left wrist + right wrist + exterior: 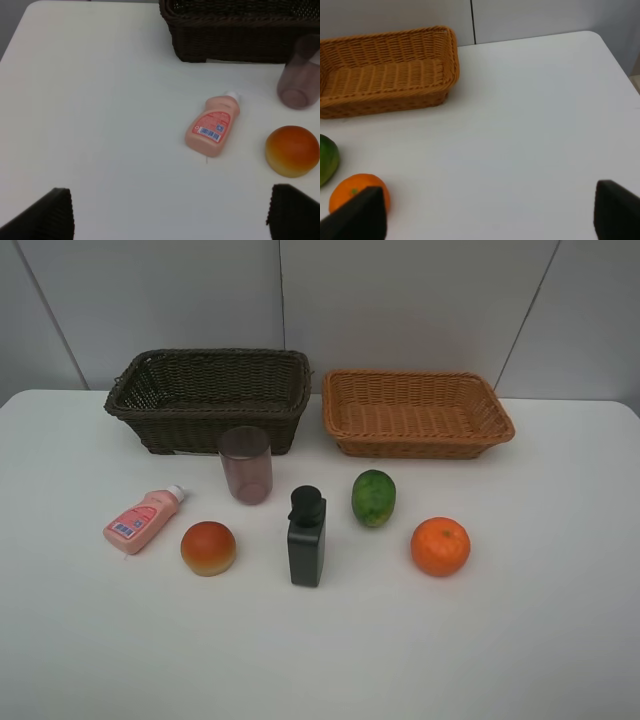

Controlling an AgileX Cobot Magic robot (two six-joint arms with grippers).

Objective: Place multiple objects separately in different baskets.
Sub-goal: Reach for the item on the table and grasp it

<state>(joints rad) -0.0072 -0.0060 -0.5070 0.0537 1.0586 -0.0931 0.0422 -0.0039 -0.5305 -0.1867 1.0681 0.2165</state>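
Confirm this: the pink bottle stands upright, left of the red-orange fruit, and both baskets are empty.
One error: the pink bottle lies on its side, not upright; the exterior high view shows it. It is left of the red-orange fruit, and the dark basket and tan basket are empty.

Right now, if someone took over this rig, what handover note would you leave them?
Left gripper: open, empty, touching nothing; the pink bottle lies ahead of it.
Right gripper: open, empty; the orange is beside one finger.
Things: all six are on the table in front of the baskets: pink bottle lying down, cup and black bottle upright, peach, green fruit, orange.
Done: nothing. The dark basket and tan basket hold none of them.
Left: sort all six into the two baskets.
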